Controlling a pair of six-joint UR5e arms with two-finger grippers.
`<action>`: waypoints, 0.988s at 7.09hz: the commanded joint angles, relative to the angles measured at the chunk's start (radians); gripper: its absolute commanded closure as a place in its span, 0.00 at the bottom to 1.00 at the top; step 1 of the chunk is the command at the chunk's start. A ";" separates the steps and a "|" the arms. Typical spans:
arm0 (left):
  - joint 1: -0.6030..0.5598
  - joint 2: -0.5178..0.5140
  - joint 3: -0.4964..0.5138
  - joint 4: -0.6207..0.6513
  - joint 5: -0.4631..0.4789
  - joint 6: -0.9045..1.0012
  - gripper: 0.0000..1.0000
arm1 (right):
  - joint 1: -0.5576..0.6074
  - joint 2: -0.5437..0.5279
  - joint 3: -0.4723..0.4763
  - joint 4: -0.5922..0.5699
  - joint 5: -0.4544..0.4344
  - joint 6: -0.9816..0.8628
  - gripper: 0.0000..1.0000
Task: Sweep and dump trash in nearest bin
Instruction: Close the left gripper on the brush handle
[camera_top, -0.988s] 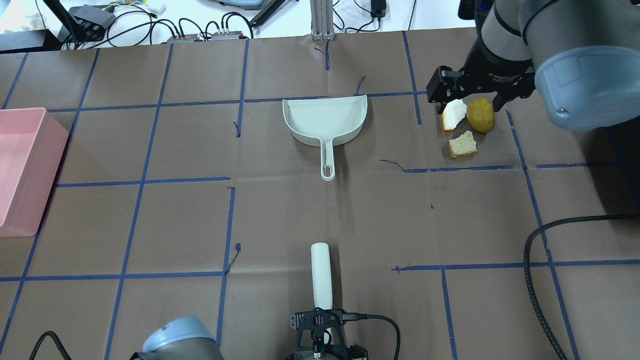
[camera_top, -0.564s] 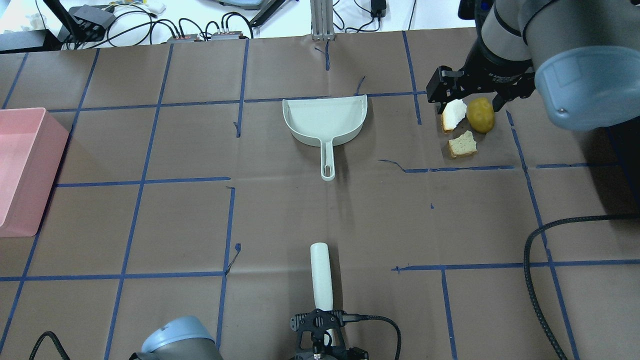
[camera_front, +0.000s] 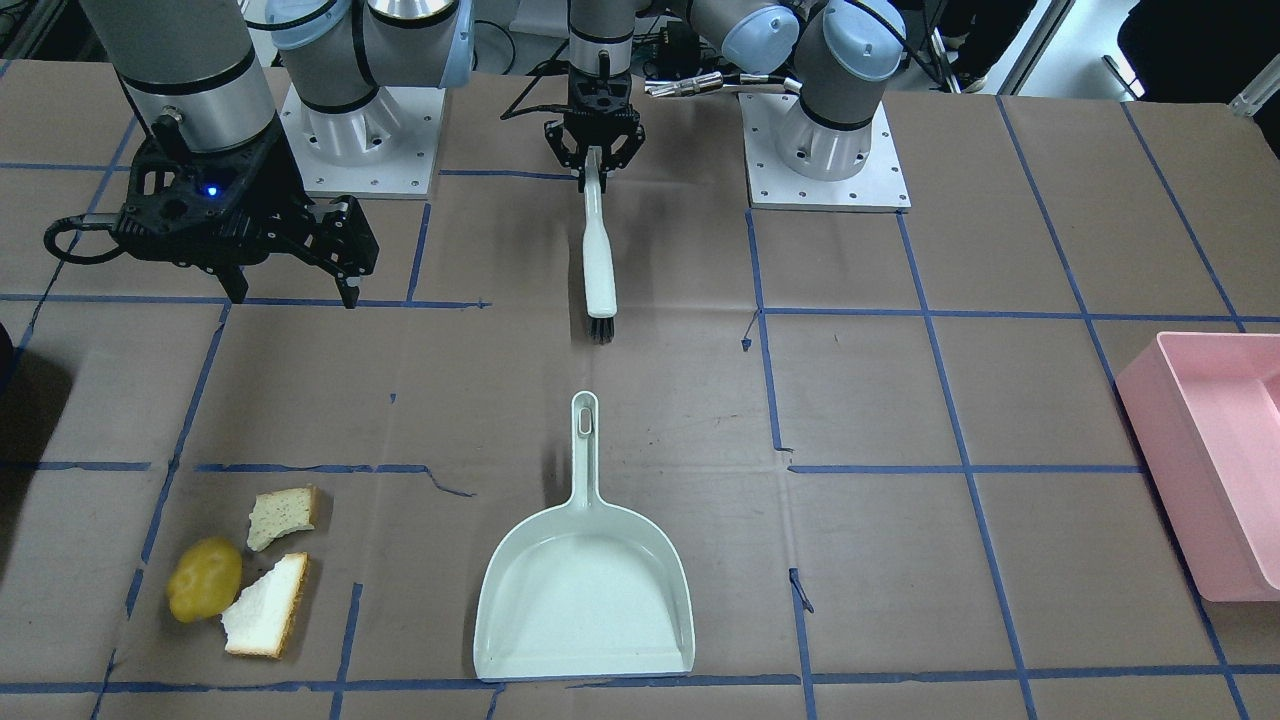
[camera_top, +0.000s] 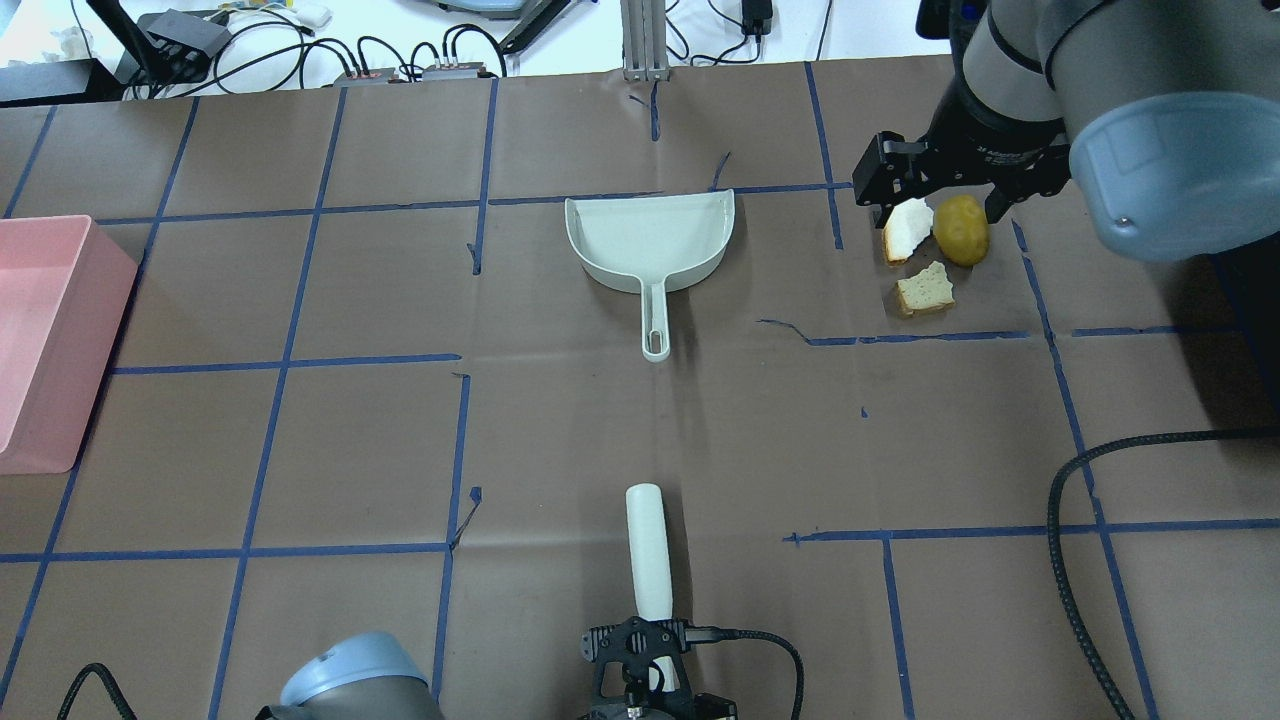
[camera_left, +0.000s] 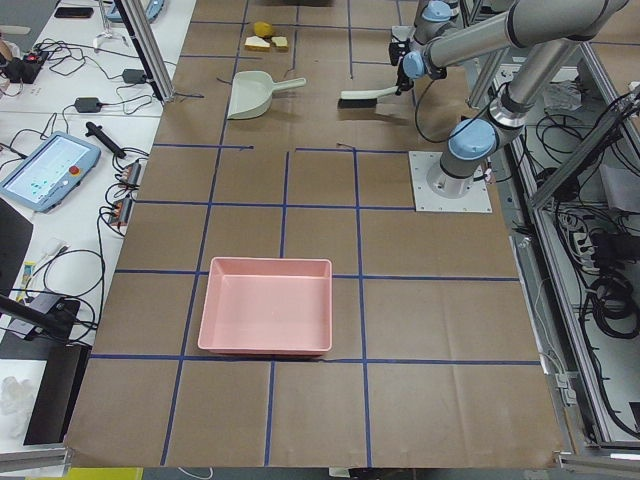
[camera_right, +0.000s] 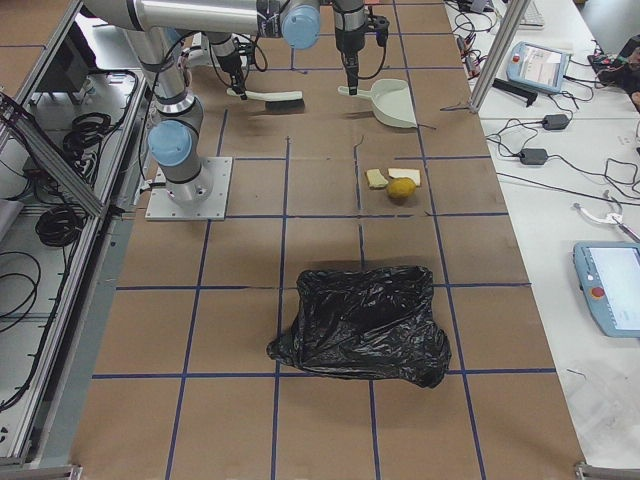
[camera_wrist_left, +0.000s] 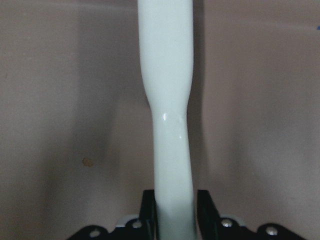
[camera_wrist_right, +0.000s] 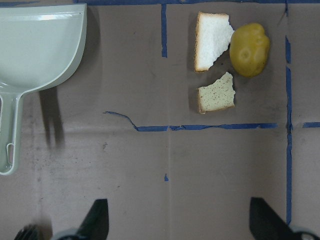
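Observation:
Two torn bread pieces (camera_top: 907, 228) (camera_top: 925, 288) and a yellow-brown potato (camera_top: 962, 230) lie together at the far right of the table; they also show in the right wrist view as bread (camera_wrist_right: 212, 41) (camera_wrist_right: 216, 93) and potato (camera_wrist_right: 249, 49). My right gripper (camera_top: 935, 185) hangs open and empty well above them. A pale green dustpan (camera_top: 650, 238) lies in the middle, handle toward me. My left gripper (camera_top: 645, 640) is shut on the handle of a white brush (camera_top: 648, 550), whose black bristles (camera_front: 600, 330) point toward the dustpan.
A pink bin (camera_top: 40, 330) stands at the table's left edge. A black bag-lined bin (camera_right: 365, 325) stands farther out on the right end. A black cable (camera_top: 1070, 520) loops at the right. Blue tape lines cross the brown table cover.
The brush handle has swung very slightly to the right in my left gripper. The right arm and the trash have not moved.

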 joint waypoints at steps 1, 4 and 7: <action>0.013 0.003 0.016 -0.004 -0.003 0.009 0.97 | 0.000 0.000 0.000 0.001 0.000 0.001 0.00; 0.085 0.067 0.068 -0.016 0.015 0.296 1.00 | 0.000 0.000 0.000 -0.001 0.000 0.001 0.00; 0.229 0.129 0.137 -0.184 0.006 0.346 1.00 | 0.000 0.000 0.000 -0.001 0.000 0.001 0.00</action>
